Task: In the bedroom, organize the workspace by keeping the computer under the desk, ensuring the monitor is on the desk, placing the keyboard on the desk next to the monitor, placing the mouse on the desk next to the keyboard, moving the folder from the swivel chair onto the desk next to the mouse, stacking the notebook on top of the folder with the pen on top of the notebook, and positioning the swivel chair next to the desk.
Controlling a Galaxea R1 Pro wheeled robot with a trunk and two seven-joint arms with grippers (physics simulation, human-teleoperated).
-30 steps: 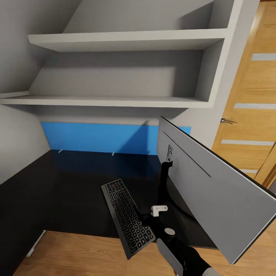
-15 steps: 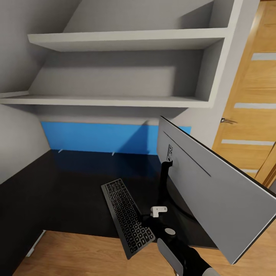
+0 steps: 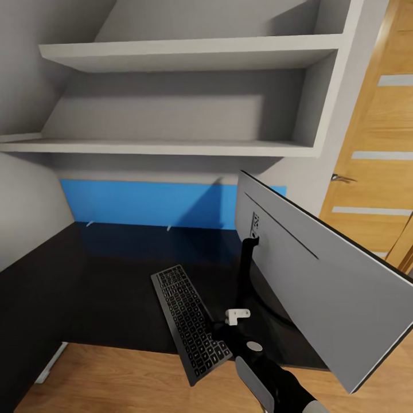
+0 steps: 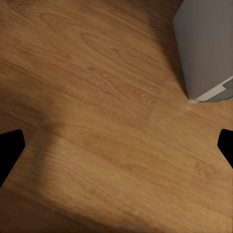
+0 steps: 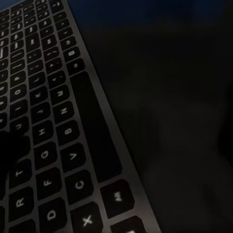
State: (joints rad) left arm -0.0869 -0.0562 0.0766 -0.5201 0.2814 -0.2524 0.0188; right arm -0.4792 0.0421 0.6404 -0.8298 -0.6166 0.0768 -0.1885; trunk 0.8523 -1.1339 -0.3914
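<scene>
Head view: the keyboard [image 3: 192, 321] lies on the black desk [image 3: 109, 287], its near end jutting past the front edge beside the monitor [image 3: 321, 275]. The right gripper [image 3: 229, 332] touches it; whether it grips is unclear. A nudge could tip it to the floor [image 3: 115, 381].

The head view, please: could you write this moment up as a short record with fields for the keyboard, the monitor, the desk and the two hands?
keyboard: slim dark-keyed keyboard in a silver-grey frame, lying aslant on the desk, its near end past the front edge
monitor: wide silver-grey-backed monitor, standing on the desk on a black neck, its back towards the camera
desk: glossy black desktop
right hand: close over the keyboard's keys; open or shut cannot be told
left hand: black fingertips wide apart, over the light wood floor
</scene>
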